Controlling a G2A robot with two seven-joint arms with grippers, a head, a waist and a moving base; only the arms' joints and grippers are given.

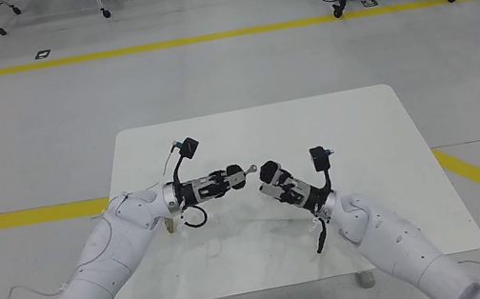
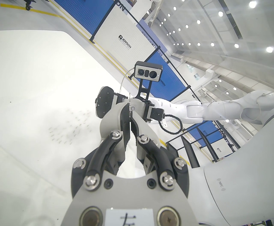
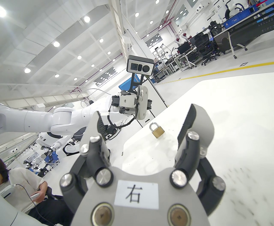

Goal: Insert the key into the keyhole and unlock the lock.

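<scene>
**Fig. 1.** Key held aloft, lock resting on the desk. The left pincer (image 2: 130, 108) was closed tight on the key (image 1: 248, 170) and held it above the middle of the desk (image 1: 362, 128). The key's long axis ran left to right, with its free end pointing right toward the right pincer (image 3: 146, 115). That pincer hung just beside the key, jaws spread wide with nothing between them. The brass lock (image 3: 157, 131), shackle closed, sat on the desk toward the near left, beneath the left arm's wrist and well apart from both pincers. The key thus pointed away from the lock. The left arm was the nearer of the 2, yet its pincer faced rightward, while the right pincer's gap faced the lock across the desk. Which face of the lock carried the keyhole could not be told.
</scene>
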